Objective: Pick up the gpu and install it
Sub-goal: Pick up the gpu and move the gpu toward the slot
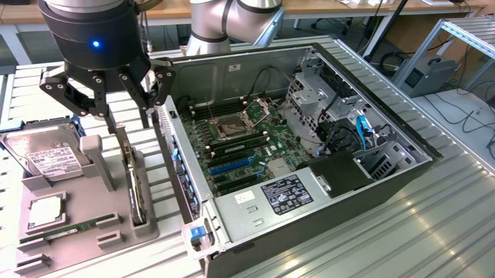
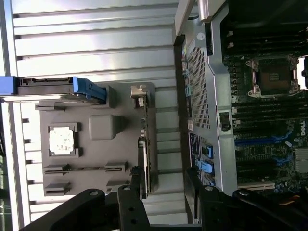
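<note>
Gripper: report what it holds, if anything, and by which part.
Nothing is held. The gripper hangs open over the gpu, which stands on edge in the grey holder.

Tool (image 1: 127,116) pointing straight down, jaws spread wide, nothing gripped; arm (image 1: 232,20) bent behind.

The gpu (image 1: 135,191) is black, its holder (image 1: 83,246) grey, the memory stick (image 1: 68,229) green, the hard drive (image 1: 48,157)'s label white.
</note>
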Controlling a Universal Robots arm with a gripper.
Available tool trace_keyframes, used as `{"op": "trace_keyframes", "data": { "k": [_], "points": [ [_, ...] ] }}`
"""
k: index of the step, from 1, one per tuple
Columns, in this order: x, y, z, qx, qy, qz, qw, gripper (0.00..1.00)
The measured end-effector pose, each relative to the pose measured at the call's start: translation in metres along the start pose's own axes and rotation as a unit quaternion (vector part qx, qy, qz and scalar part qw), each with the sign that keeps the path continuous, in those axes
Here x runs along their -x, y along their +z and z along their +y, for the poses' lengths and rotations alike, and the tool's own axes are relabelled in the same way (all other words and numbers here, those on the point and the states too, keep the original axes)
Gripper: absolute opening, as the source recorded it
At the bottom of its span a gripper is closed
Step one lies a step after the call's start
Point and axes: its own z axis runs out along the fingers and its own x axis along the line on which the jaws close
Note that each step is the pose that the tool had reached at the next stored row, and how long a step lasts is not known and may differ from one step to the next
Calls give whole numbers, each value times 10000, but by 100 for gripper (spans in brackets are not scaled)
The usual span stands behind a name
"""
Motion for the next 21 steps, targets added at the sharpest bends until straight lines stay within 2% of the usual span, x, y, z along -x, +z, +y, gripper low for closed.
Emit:
{"op": "trace_keyframes", "data": {
  "k": [21],
  "points": [
    [-11, 36, 14, 6, 0, 0, 10000, 48]
  ]
}}
